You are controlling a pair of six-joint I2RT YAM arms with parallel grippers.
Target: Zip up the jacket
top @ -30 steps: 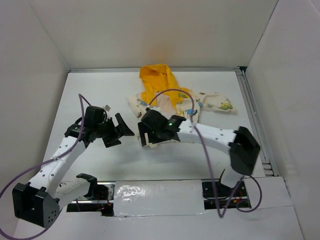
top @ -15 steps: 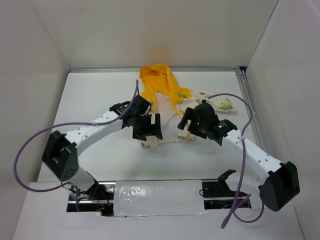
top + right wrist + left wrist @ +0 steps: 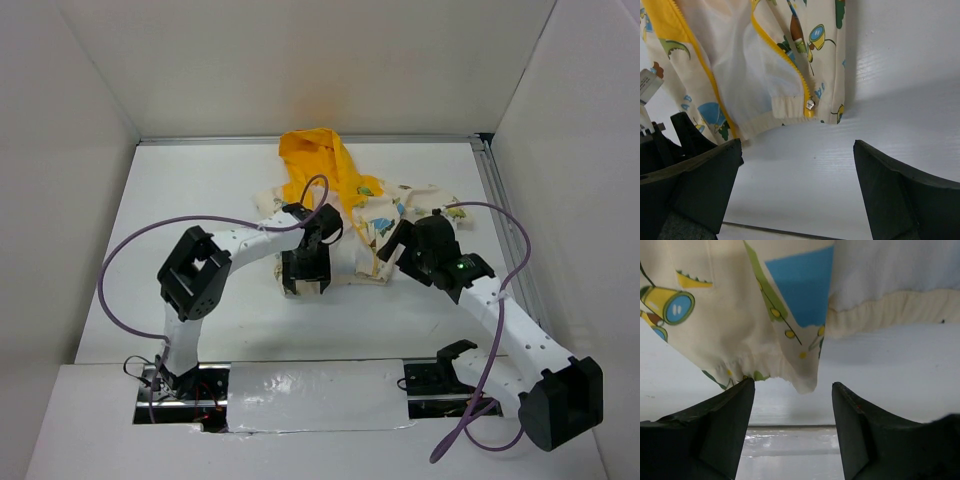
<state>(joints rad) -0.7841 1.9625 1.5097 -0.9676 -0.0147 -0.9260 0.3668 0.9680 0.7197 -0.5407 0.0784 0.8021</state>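
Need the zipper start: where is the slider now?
Right wrist view, centre: the slider sits on the jacket hem, at the lower end of the yellow zipper.

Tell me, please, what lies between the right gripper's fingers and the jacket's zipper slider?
Only bare white table, as the right wrist view shows: the right gripper holds its open fingers short of the zipper slider at the jacket hem.
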